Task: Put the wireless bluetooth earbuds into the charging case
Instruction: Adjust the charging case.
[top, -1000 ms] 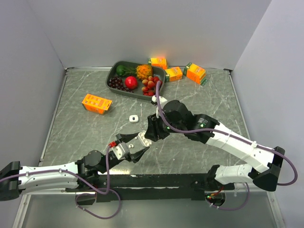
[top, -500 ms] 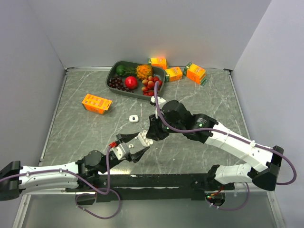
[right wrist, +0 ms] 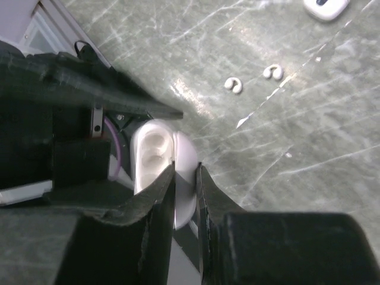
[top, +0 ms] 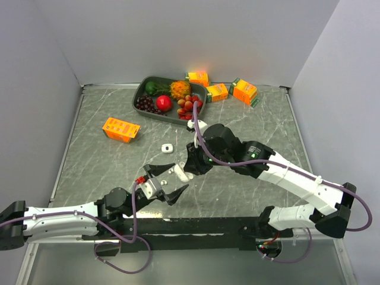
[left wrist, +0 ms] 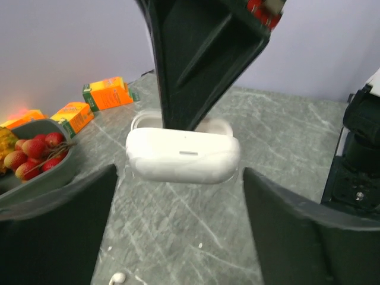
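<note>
The white charging case point(top: 178, 173) stands with its lid open, two empty wells showing in the right wrist view point(right wrist: 151, 154). My right gripper point(top: 189, 168) point(right wrist: 185, 169) reaches down from behind and is shut on the case's lid. My left gripper point(top: 168, 179) point(left wrist: 179, 178) is open, its fingers wide on either side of the case point(left wrist: 183, 155) and clear of it. Two tiny white earbuds point(right wrist: 233, 85) point(right wrist: 273, 72) lie on the table beyond the case. One of them shows near the bottom of the left wrist view.
A second small white case point(top: 167, 147) point(right wrist: 325, 7) lies farther back. A dark tray of fruit point(top: 142, 89) stands at the back. One orange carton point(top: 121, 129) lies at the left; three more point(top: 198, 77) point(top: 217, 92) point(top: 244, 91) lie beside the tray.
My right gripper has closed on the case's lid. My left gripper has opened wider and let go of the case. Both arms have barely shifted.
</note>
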`<action>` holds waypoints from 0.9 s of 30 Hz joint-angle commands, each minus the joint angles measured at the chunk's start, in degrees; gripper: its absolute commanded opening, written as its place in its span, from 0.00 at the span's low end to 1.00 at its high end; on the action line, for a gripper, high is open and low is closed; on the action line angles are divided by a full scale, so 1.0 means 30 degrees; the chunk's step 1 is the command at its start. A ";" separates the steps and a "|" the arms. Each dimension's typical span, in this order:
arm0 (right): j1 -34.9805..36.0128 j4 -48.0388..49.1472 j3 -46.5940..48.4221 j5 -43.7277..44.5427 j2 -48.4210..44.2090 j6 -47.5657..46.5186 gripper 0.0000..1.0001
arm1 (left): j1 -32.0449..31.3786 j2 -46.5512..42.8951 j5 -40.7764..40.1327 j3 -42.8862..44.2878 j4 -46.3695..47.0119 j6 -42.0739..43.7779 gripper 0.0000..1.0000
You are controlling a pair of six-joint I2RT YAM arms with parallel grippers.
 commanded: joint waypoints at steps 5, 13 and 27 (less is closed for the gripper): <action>0.0199 -0.0781 0.1713 0.0860 -0.1243 -0.3076 0.00 | 0.0017 -0.0714 -0.0027 0.1042 -0.2122 -0.1048 0.96; 0.1281 -0.1310 0.1861 0.1736 -0.1535 -0.6584 0.00 | 0.0017 -0.2440 0.1112 0.1890 -0.4084 -0.2307 0.96; 0.3041 0.1854 -0.1860 0.1418 -0.5345 -1.2335 0.00 | 0.5463 -0.0370 1.3121 0.5965 -1.0444 -0.6821 0.96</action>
